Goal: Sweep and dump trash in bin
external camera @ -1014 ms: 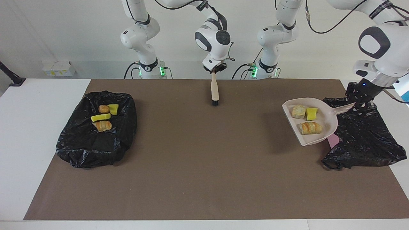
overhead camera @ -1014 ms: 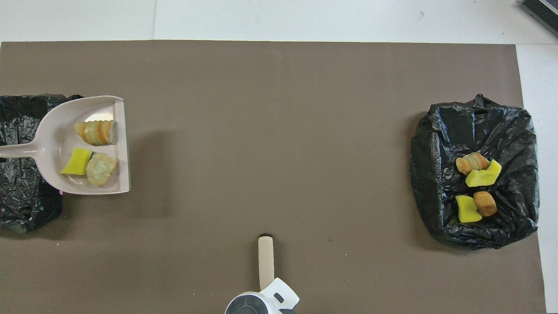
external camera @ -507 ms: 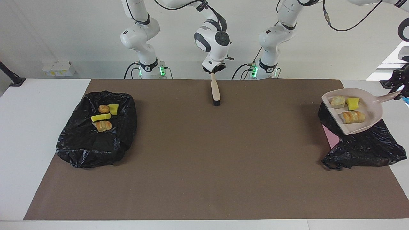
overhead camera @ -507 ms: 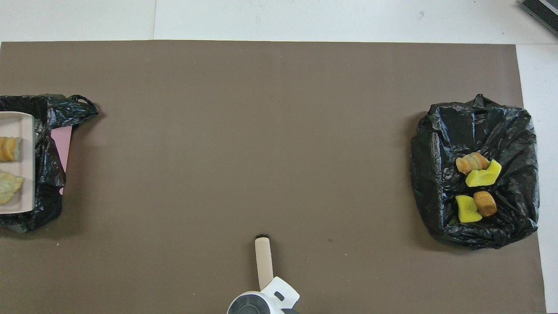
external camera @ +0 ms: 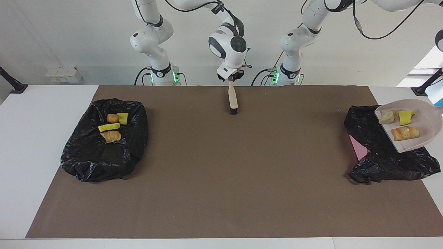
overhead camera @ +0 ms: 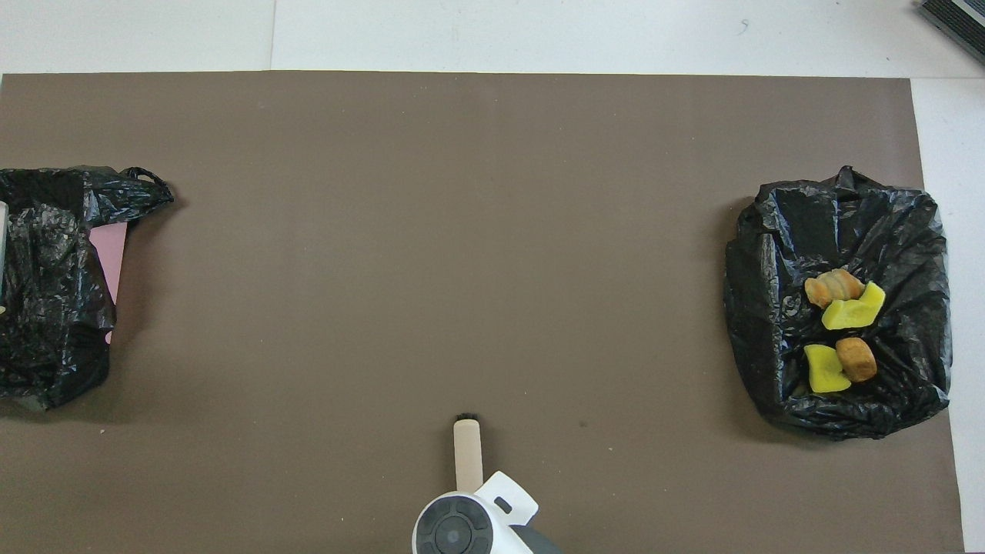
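While our right hand (external camera: 231, 78) lets go of the brush (external camera: 233, 100), the dustpan (external camera: 424, 135) hangs over a black bag (external camera: 384, 155), our left hand unseen but closed.

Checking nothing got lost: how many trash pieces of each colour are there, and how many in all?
Bright yellow pieces: 3
Tan or orange-brown pieces: 4
Total: 7, four in the black bag and three on the dustpan.
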